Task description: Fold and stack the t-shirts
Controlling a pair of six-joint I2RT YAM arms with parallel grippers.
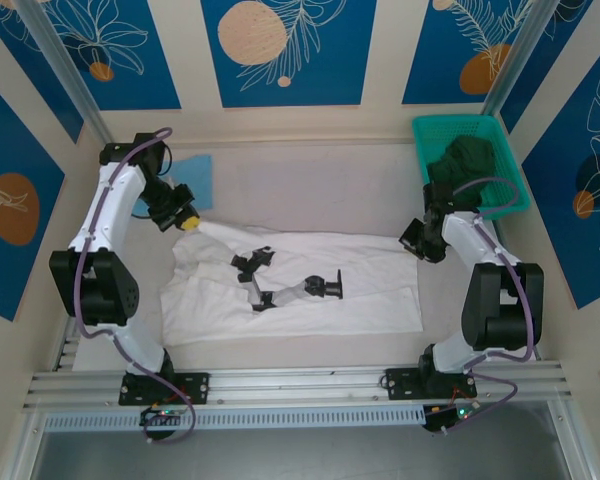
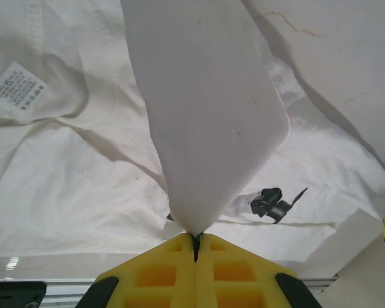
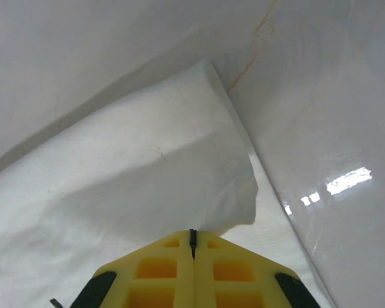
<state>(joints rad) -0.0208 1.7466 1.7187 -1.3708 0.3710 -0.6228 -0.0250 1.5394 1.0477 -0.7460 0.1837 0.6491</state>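
Both tools are pinched closed on the white t-shirt [image 1: 310, 300]: left gripper [image 2: 194, 237] holds a raised corner, right gripper [image 3: 192, 234] seemingly nips its opposite edge.

High rear overhead of table [image 1: 310, 185]; both wrist cameras close over the shared white t-shirt [image 1: 310, 290].

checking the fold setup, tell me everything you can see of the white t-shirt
The white t-shirt is soft cloth with small black prints on the front and a printed label inside. It lies spread and wrinkled across the table, partly folded over. The left gripper is shut on one far corner, holding it up in a peak; the right gripper is shut on the opposite far edge.
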